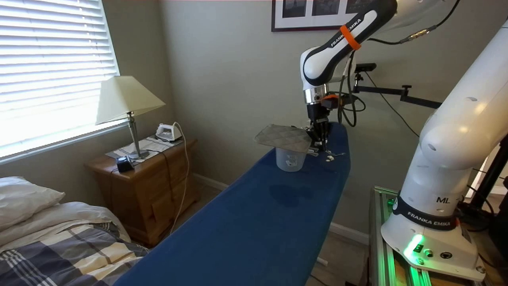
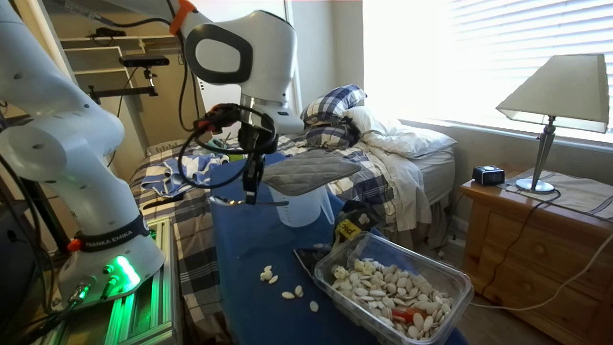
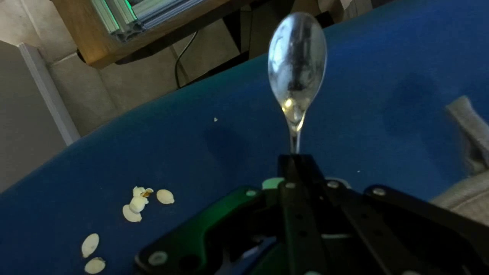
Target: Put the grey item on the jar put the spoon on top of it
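The spoon (image 3: 297, 61), shiny metal, is in my gripper (image 3: 296, 157), whose jaws are shut on its handle; its bowl points up in the wrist view. Seen from outside, the gripper (image 2: 250, 199) points down beside the jar and the spoon (image 2: 225, 201) lies roughly level in the air, handle end towards the jar. The jar (image 2: 299, 209), translucent with measuring marks, stands upright. Over its mouth rests the grey item (image 2: 311, 172), a quilted pad overhanging the rim, shown too in an exterior view as the grey item (image 1: 282, 137). In the wrist view only the pad's edge (image 3: 471, 193) shows.
A blue ironing board (image 1: 238, 226) carries the jar. Loose seeds (image 2: 288, 295) are scattered on it. A clear tub (image 2: 462, 288) of seeds and a dark packet (image 2: 311, 258) stand near the jar. A nightstand with a lamp (image 1: 127, 97) is beyond the board.
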Robot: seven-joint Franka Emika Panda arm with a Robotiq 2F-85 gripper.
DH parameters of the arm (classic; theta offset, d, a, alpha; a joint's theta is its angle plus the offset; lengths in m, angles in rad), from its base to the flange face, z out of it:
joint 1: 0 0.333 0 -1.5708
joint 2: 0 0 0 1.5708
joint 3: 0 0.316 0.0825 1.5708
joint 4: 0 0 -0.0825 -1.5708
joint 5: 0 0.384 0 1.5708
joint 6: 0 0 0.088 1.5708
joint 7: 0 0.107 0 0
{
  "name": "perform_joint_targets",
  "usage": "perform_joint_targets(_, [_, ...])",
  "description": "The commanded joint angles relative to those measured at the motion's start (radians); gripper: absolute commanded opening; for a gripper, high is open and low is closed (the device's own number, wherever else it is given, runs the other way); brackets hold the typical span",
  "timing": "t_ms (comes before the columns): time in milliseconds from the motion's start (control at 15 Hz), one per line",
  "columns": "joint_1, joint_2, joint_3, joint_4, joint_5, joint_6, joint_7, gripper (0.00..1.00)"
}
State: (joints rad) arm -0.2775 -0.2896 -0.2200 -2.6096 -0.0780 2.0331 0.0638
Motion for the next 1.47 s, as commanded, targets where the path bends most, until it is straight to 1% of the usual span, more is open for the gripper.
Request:
perform_joint_targets(0, [0.000,-0.093,0.028,-0.009,0.008,-0.064,0.108,0.02])
perform_joint_targets(267, [-0.004,-0.145,0.057,-0.005,0.010,-0.106,0.204,0.02])
perform_joint_targets(533, [-0.015,-0.144,0.064,0.004,0.015,-0.152,0.280,0.02])
perform_joint_targets(1000, [-0.014,-0.104,0.052,0.005,0.043,-0.222,0.319,0.02])
perform_joint_targets(1400, [-0.006,-0.149,0.086,-0.002,0.023,-0.221,0.353,0.02])
